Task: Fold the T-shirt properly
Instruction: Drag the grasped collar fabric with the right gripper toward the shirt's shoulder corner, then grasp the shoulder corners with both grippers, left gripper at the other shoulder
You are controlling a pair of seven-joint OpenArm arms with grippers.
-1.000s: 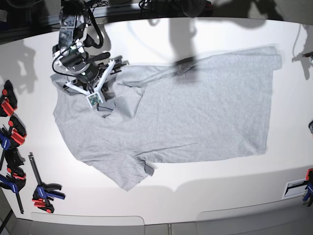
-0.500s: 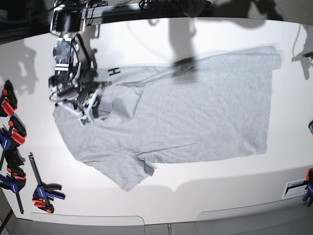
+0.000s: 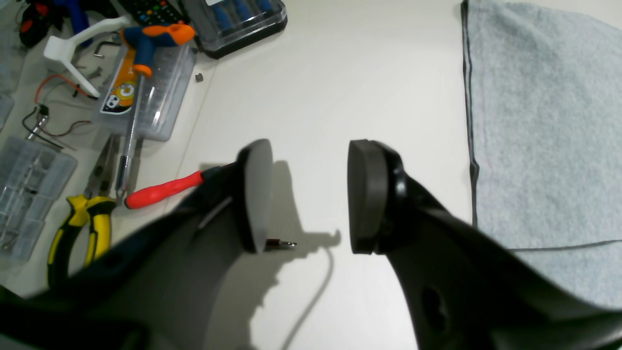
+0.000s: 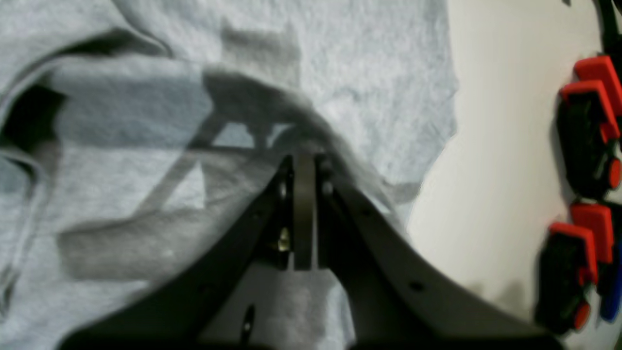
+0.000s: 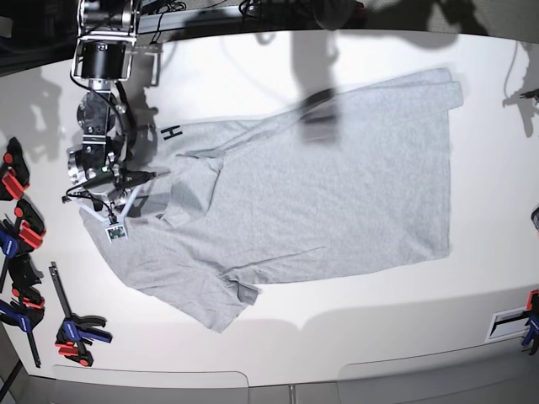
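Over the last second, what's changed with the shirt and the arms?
The right gripper, shut on the T-shirt near its collar, has dragged the fabric toward the base view's left. The whole shirt slid with it, its far hem pulling away from the right edge, and a black letter H has come into view. The left gripper hangs open over bare table; the clamps haven't moved.

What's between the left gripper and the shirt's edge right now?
Nothing: in the left wrist view, only bare white table separates the open left gripper from the T-shirt.
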